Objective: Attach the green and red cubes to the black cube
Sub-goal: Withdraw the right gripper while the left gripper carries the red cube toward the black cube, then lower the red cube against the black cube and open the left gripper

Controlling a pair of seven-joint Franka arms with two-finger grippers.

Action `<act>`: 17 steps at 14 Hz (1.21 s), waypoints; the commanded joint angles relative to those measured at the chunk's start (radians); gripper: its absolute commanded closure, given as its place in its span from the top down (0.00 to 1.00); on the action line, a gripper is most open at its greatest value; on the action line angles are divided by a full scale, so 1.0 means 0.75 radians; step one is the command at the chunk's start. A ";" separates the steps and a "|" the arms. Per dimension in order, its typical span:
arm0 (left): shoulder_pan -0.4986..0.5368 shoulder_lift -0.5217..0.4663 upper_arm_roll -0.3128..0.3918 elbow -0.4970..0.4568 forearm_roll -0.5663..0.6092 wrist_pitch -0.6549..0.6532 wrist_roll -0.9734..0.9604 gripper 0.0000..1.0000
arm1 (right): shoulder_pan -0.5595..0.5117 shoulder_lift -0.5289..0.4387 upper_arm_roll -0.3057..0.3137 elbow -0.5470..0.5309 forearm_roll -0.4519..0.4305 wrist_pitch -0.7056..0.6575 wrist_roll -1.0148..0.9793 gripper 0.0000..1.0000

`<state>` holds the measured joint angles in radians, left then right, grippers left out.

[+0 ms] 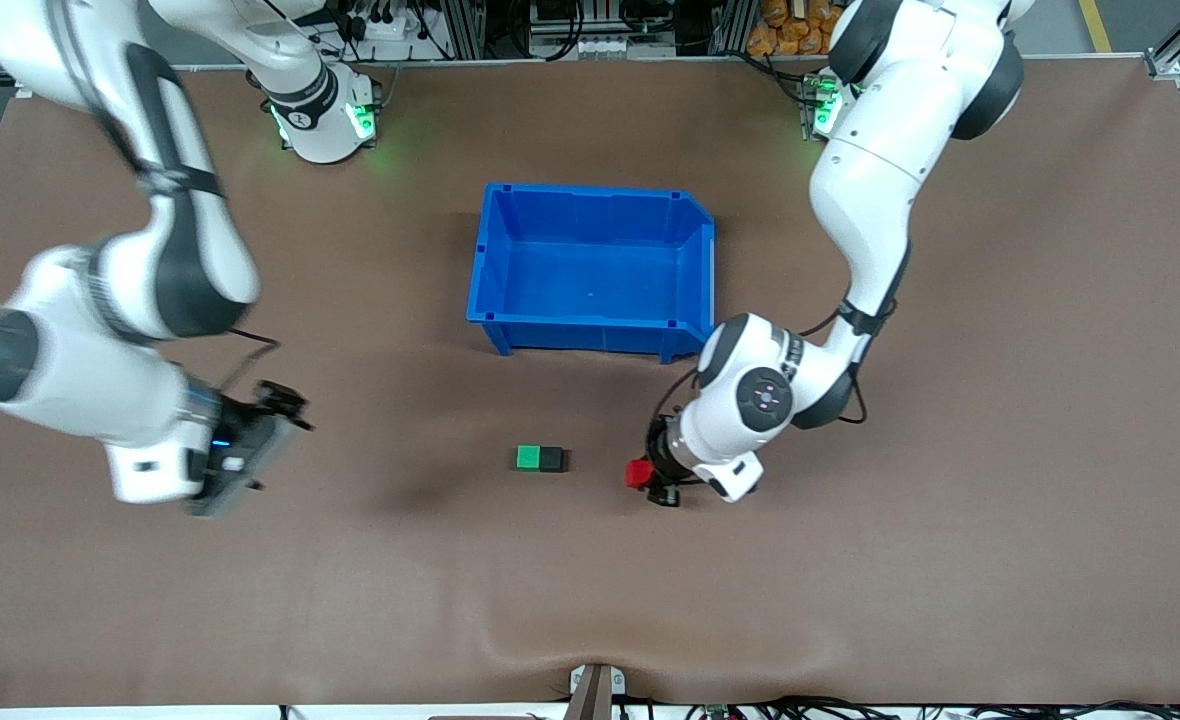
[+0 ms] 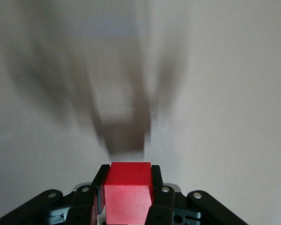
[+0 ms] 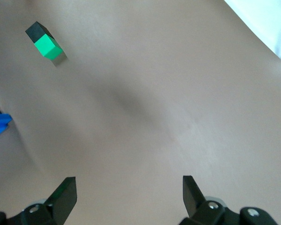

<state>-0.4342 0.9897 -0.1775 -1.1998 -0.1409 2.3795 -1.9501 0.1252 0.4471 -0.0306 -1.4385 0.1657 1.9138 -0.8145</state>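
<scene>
Red cube (image 2: 128, 193) pinched in left pincer (image 1: 650, 484), low over the tabletop (image 1: 850, 600) beside the joined pair. Green cube (image 1: 528, 458) already touches black cube (image 1: 552, 459). Advice: keep red level, square its face to black's free side, press gently. Right pincer (image 3: 129, 194) spread, waiting at its own end.

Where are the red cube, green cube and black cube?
red cube (image 2: 129, 191): left wrist view, its top face.
green cube (image 1: 528, 457): front view, its top face.
black cube (image 1: 552, 459): front view, its top face.
</scene>
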 commanded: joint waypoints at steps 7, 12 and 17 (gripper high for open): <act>-0.192 0.149 0.083 0.174 -0.023 -0.011 -0.094 0.00 | -0.177 -0.232 0.022 -0.084 0.004 -0.238 0.330 1.00; -0.221 0.184 0.085 0.182 -0.023 0.038 -0.122 0.00 | -0.163 -0.316 0.027 -0.086 -0.137 -0.344 0.835 1.00; -0.282 0.220 0.138 0.186 -0.021 0.136 -0.132 0.00 | -0.214 -0.418 0.024 -0.147 -0.156 -0.365 0.984 1.00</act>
<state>-0.5993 1.0761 -0.0969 -1.0995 -0.1421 2.4142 -2.0233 0.0005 0.2090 -0.0234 -1.4711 0.0670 1.6308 -0.1080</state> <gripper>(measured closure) 0.604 0.000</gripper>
